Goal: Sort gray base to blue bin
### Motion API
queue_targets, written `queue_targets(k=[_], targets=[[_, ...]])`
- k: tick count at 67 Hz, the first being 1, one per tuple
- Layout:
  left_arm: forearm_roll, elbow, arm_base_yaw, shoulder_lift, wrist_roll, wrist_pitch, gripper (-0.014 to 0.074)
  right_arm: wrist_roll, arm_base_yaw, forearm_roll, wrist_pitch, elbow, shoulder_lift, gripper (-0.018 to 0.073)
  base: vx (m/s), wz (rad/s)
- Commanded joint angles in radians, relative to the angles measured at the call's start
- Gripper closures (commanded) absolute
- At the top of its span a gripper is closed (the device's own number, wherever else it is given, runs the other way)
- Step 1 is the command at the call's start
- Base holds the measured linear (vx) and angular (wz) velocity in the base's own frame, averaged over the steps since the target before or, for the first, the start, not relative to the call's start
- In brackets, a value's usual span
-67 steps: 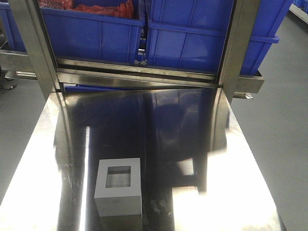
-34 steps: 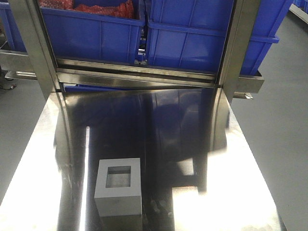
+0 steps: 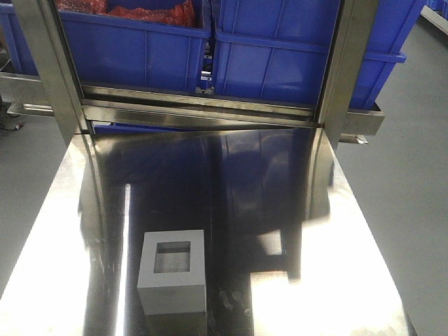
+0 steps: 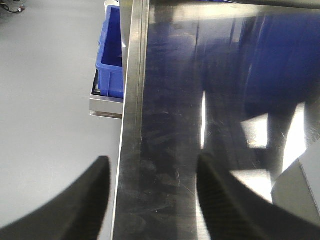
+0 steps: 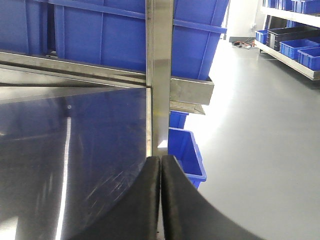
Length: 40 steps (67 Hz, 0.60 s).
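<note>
A: So, where is the matte, cube-like gray base point(image 3: 173, 271) sitting?

B: It is standing on the near end of the polished stainless-steel table point(image 3: 280, 210), a little left of the middle, with its square recess facing up.

A: And the arms?

B: The left gripper point(image 4: 152, 200) is hanging over the table's left edge with its black jaws spread wide, gripping nothing. One finger point(image 4: 80, 200) is showing over the gray floor point(image 4: 45, 100), the other point(image 4: 225, 200) over the steel top. In its wrist view a corner of the gray base is peeking in at the lower right, just to the right of that inner finger.

A: The right one?

B: The right gripper point(image 5: 160, 200) is hovering by the table's right edge, its jaws pressed flat together with nothing between them, pointing toward an upright steel post point(image 5: 159, 75).

A: Where is the bin?

B: A large rectangular plastic blue bin point(image 3: 280, 56) is resting on the steel rack point(image 3: 203, 112) at the table's far end, well apart from the base. A second blue crate point(image 3: 133, 52) is sitting just beside it on the left, carrying something red point(image 3: 147, 10); I cannot tell what.
</note>
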<state>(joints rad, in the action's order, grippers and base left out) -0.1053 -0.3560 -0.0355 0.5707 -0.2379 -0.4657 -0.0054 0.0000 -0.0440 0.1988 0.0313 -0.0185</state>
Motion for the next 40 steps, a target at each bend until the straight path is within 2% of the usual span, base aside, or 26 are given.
queue_targets(k=[1, 16, 20, 27, 33, 38, 40], targets=[[0.004, -0.035, -0.008, 0.009, -0.004, 0.073, 0.014, -0.007, -0.005, -0.008, -0.075, 0.006, -0.008, 0.0564, 0.0, 0.0], [0.018, -0.035, -0.008, 0.009, -0.031, 0.08, 0.0148, -0.007, -0.005, -0.008, -0.075, 0.006, -0.008, 0.0564, 0.0, 0.0], [0.059, -0.037, -0.008, 0.009, -0.058, 0.097, 0.0148, -0.007, -0.005, -0.008, -0.075, 0.006, -0.008, 0.0564, 0.0, 0.0], [0.157, -0.07, -0.008, 0.021, -0.053, 0.097, 0.0148, -0.007, -0.005, -0.008, -0.075, 0.006, -0.008, 0.0564, 0.0, 0.0], [0.279, -0.13, -0.008, 0.061, 0.029, 0.076, 0.0148, -0.007, -0.005, -0.008, -0.075, 0.006, -0.008, 0.0564, 0.0, 0.0], [0.409, -0.178, -0.008, 0.11, 0.149, 0.032, 0.0148, -0.007, -0.005, -0.008, -0.075, 0.006, -0.008, 0.0564, 0.0, 0.0], [0.483, -0.21, -0.008, 0.134, 0.22, 0.006, 0.0148, -0.007, -0.005, -0.008, -0.075, 0.006, -0.008, 0.0564, 0.0, 0.0]])
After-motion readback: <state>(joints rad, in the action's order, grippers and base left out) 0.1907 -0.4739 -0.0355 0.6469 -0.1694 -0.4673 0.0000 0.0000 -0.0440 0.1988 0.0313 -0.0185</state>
